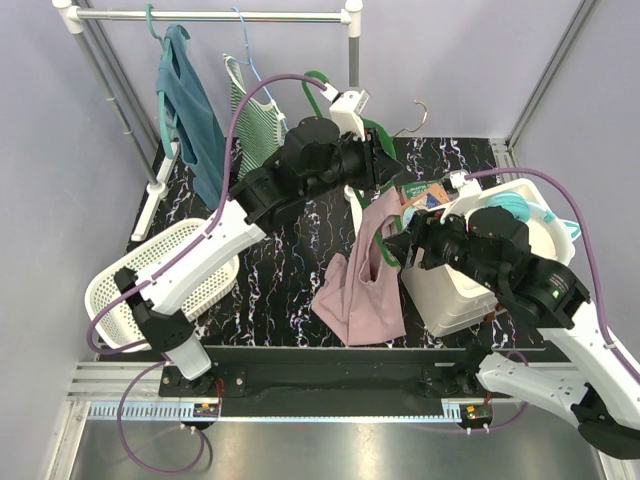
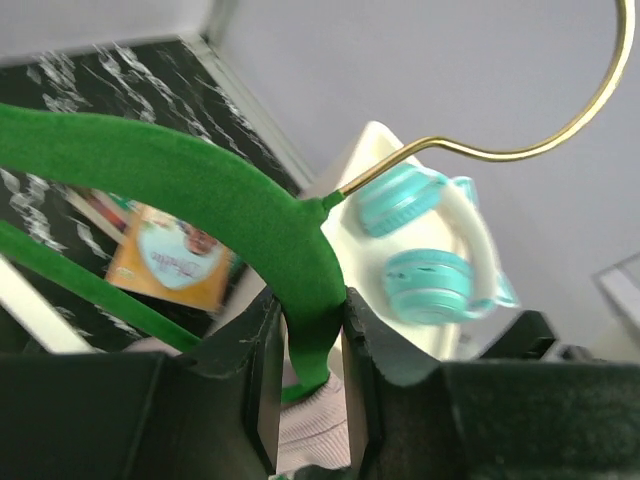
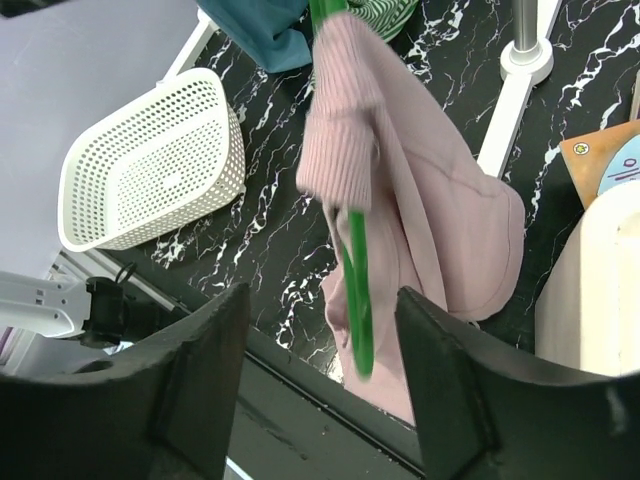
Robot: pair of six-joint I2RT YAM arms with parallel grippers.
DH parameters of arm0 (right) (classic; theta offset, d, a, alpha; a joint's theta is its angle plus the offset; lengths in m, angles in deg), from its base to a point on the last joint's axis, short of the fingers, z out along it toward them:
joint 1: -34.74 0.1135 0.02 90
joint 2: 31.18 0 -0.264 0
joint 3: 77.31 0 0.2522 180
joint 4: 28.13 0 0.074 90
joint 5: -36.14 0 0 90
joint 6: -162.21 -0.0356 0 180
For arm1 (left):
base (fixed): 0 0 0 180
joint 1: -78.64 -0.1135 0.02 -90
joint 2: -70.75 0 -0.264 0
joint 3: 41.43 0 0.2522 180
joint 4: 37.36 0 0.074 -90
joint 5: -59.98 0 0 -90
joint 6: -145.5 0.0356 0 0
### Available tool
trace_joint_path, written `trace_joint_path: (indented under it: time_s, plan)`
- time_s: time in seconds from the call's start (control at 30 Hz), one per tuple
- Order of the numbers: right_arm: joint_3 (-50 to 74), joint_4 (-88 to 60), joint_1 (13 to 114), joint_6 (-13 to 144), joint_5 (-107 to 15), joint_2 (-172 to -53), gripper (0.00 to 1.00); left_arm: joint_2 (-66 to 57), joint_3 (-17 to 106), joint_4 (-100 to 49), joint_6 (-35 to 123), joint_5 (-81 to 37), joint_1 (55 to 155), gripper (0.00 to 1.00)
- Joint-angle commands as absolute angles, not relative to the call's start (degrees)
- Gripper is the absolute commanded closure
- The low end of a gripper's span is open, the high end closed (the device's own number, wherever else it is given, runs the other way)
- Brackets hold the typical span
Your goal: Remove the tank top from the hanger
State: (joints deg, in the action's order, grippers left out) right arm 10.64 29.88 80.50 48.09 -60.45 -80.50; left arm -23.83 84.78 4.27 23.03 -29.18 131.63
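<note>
A pink tank top [image 1: 358, 285] hangs by one strap from a green velvet hanger [image 1: 381, 238] with a gold hook [image 1: 411, 115], its lower part draped on the black marble table [image 1: 280, 270]. My left gripper [image 1: 385, 165] is shut on the hanger [image 2: 200, 180] near its neck, holding it up; pink fabric [image 2: 315, 430] shows below the jaws [image 2: 308, 340]. My right gripper [image 1: 400, 245] is open, its jaws on either side of the hanger's lower end [image 3: 355, 290] and the pink tank top [image 3: 430, 200], touching neither [image 3: 322, 295].
A white laundry basket [image 1: 160, 280] sits at the front left. A rail [image 1: 210, 15] at the back holds a teal top [image 1: 190, 110] and a striped green top [image 1: 255, 120]. A white bin [image 1: 455, 290] with teal headphones [image 1: 510, 208] stands at the right, an orange booklet [image 1: 425, 192] behind it.
</note>
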Motion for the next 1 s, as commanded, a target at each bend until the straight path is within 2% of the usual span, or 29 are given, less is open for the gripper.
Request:
trace_joint_path:
  time_s: [0.0,0.03,0.13,0.47,0.63,0.8,0.9,0.97]
  plan:
    - [10.2,30.2,80.8,47.4,-62.6,-78.9,0.26,-20.1,88.3,-0.2,37.4,-37.6,133.1,1.00]
    - [10.0,30.5,80.8,47.3,-62.8,-78.3,0.22,-19.5,87.3,-2.1,39.7,-38.5,133.6,1.00]
    - [9.9,31.2,80.8,47.2,-63.4,-77.4,0.18,-16.5,83.3,-7.8,45.7,-40.5,134.4,1.00]
    - [14.0,32.3,80.8,48.9,-64.2,-79.4,0.14,-12.1,76.1,-20.3,48.4,-36.7,134.4,1.00]
    - [14.7,31.4,80.7,48.5,-60.4,-80.1,0.15,-12.3,79.7,-12.8,33.7,-46.7,134.0,1.00]
    - [14.4,27.2,80.8,48.7,-54.0,-79.3,0.21,-12.0,82.6,-2.1,17.5,-48.8,132.5,1.00]
    - [15.1,26.8,80.8,48.7,-54.0,-79.4,0.21,-11.5,81.6,-5.0,21.1,-45.4,132.4,1.00]
    - [15.2,26.9,80.8,49.2,-53.6,-79.4,0.21,-11.6,81.3,-8.7,31.1,-42.0,132.6,1.00]
